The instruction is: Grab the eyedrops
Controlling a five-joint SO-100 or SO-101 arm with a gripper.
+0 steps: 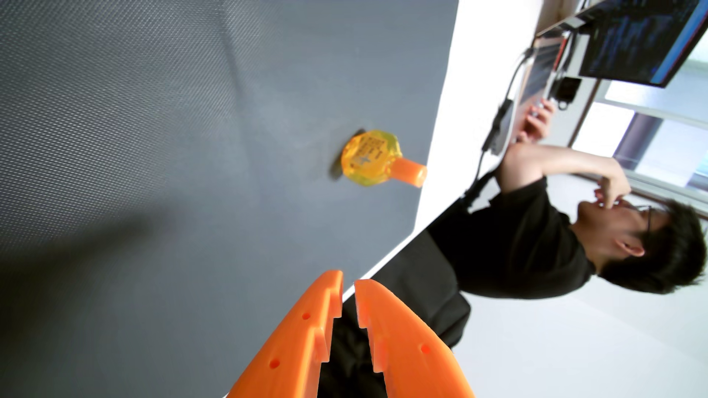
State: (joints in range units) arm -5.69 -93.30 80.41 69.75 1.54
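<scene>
In the wrist view, the gripper (pixel 348 285) is seen entering from the bottom edge, slightly right of centre, its two orange toothed fingers (pixel 302 336) drawn almost together with only a narrow slit left between the tips; nothing is held between them. The eyedrops bottle (pixel 371 162) is found above the tips and a little to the right, near the middle of the frame, well apart from the claw, resting on the grey textured mat (pixel 153 153) close to the mat's right edge. Its long axis is laid from the body at the left to the orange cap (pixel 410 173) at the right, tipped slightly downward toward the cap. The body is seen as squat, faceted and translucent yellow, with a printed label too blurred to be read. By judgement, the claw must be opened wider and carried up the frame before the bottle can be straddled. A person (pixel 536 237) in black is seated at the right.
</scene>
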